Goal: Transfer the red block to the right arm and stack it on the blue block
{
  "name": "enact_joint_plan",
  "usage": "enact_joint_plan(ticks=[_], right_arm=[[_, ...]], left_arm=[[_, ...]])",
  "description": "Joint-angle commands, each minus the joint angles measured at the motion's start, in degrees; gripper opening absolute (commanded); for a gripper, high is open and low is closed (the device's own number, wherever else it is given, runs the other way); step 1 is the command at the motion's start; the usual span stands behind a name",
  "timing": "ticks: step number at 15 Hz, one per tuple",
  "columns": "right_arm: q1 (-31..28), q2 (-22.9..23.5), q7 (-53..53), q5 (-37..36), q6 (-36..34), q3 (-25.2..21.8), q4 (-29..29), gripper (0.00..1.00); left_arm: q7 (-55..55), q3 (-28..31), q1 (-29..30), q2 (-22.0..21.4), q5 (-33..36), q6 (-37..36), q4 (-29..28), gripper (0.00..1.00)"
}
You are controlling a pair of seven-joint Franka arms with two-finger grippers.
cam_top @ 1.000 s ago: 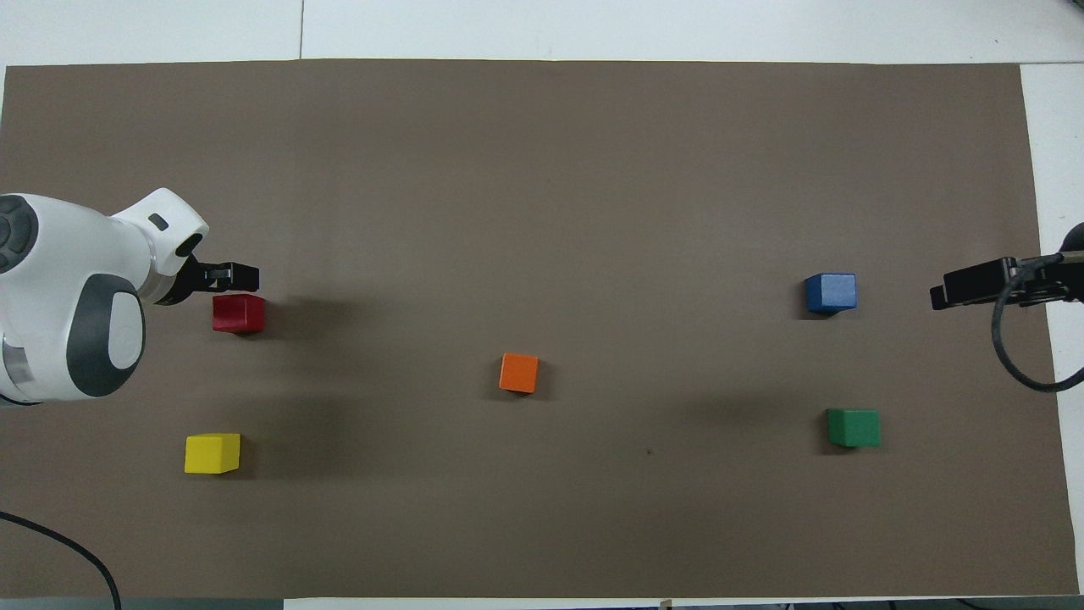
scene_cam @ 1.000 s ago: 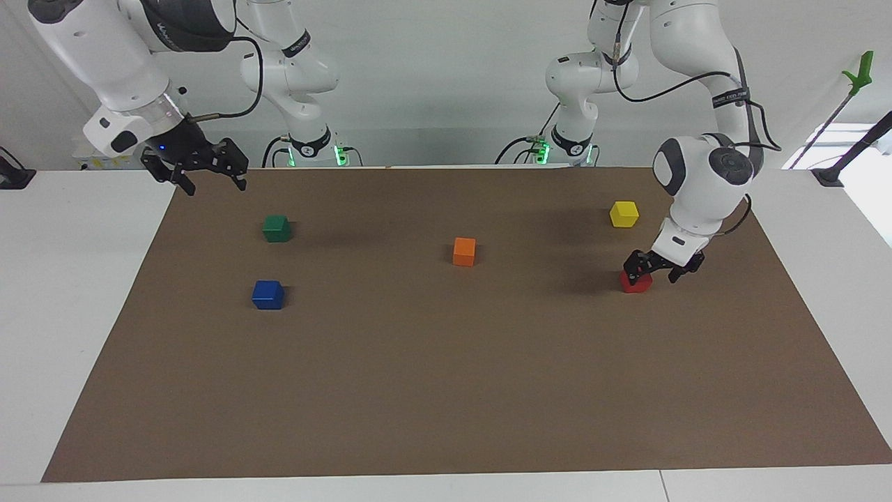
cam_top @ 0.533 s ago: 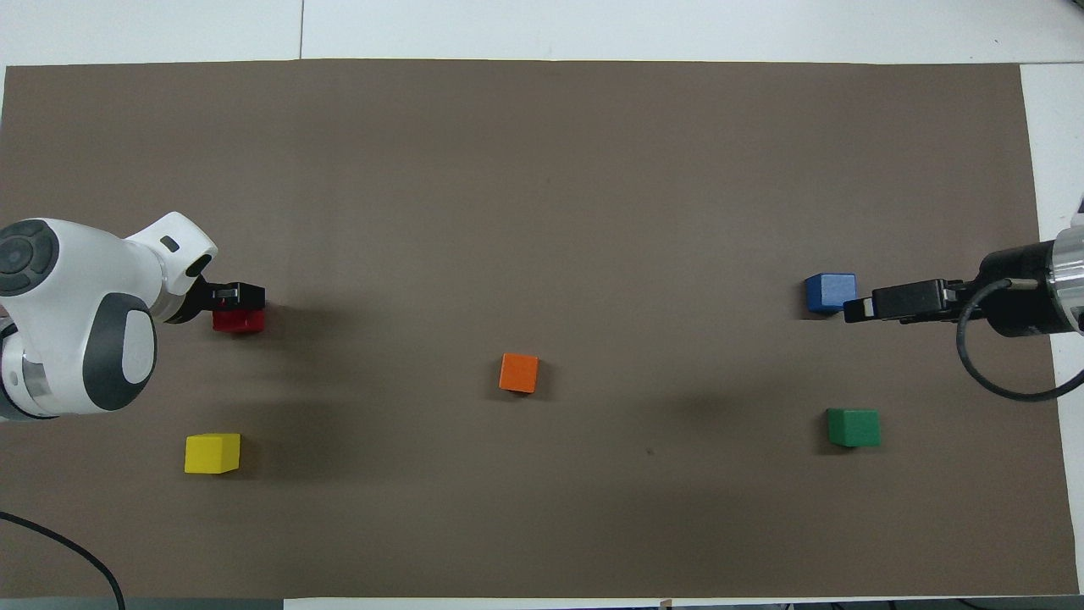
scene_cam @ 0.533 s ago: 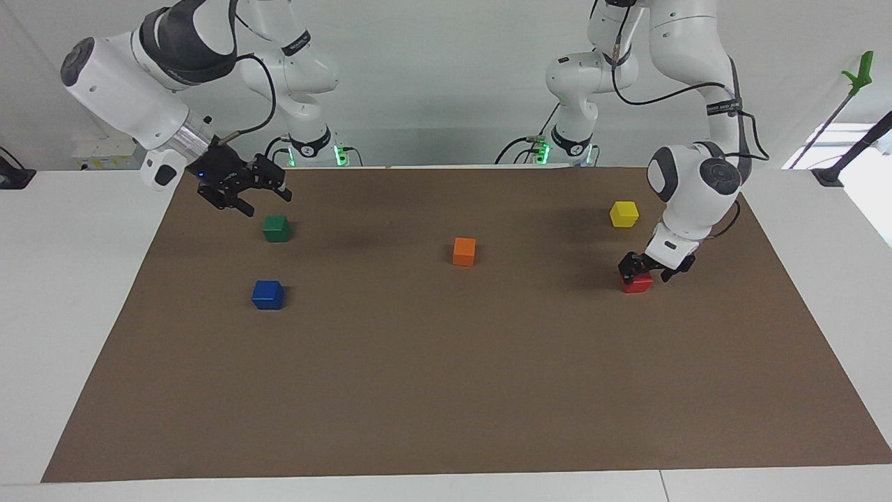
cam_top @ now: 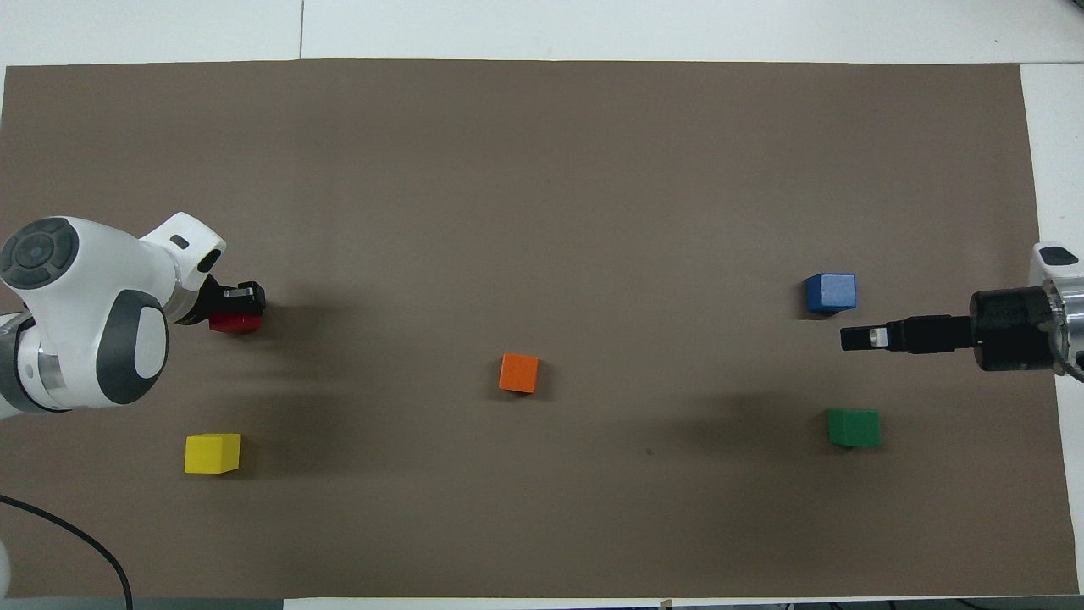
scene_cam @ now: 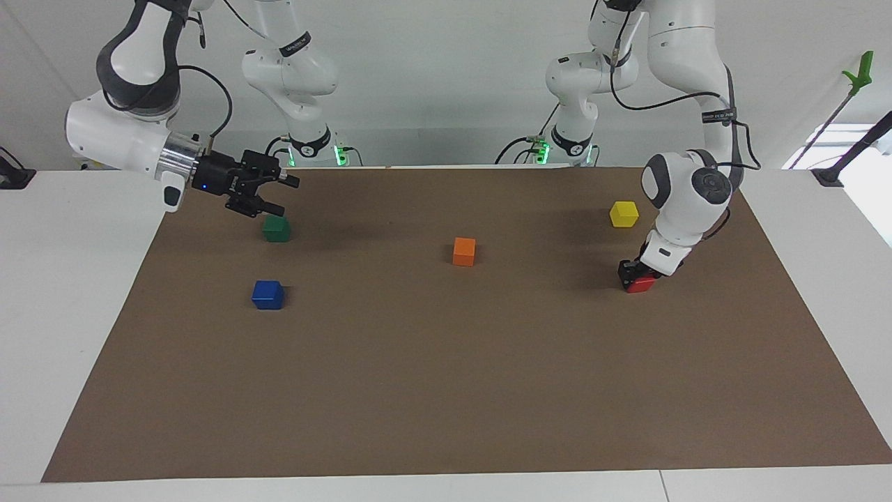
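Bright, even light; soft shadows

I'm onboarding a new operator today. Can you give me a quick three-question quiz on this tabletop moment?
1. True or false: the left gripper is shut on the red block, which sits on the brown mat.
2. Which cube lies nearest the middle of the mat?
A. yellow block
B. orange block
C. green block
3. Fill in: the right gripper, open, hangs in the air between the green block and the ____ block.

Key:
1. True
2. B
3. blue
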Motion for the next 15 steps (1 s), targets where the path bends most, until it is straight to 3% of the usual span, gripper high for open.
enact_joint_plan(ticks=[1, 6, 12, 15], right_arm=[[-0.78, 0.65, -3.26, 6.32, -3.76, 0.83, -2.51, 1.00], [1.32, 3.64, -4.23, 18.78, -11.75, 0.92, -5.39, 1.00], [4.92, 12.07, -13.72, 32.78, -24.94, 1.18, -8.13, 1.00], [7.64, 15.50, -13.81, 39.63, -31.26, 1.36, -8.22, 1.00]], left_arm=[[-9.00, -0.34, -1.42, -0.96, -2.65, -14.52, 9.74, 0.00], [-35.53, -3.32, -6.87, -4.03, -12.49, -35.91, 25.05, 0.00], [-72.11, -11.58, -9.15, -11.51, -31.38, -36.29, 24.71, 0.00], [-86.52, -12.56, -13.01, -12.39, -41.22, -29.99, 23.06, 0.00]])
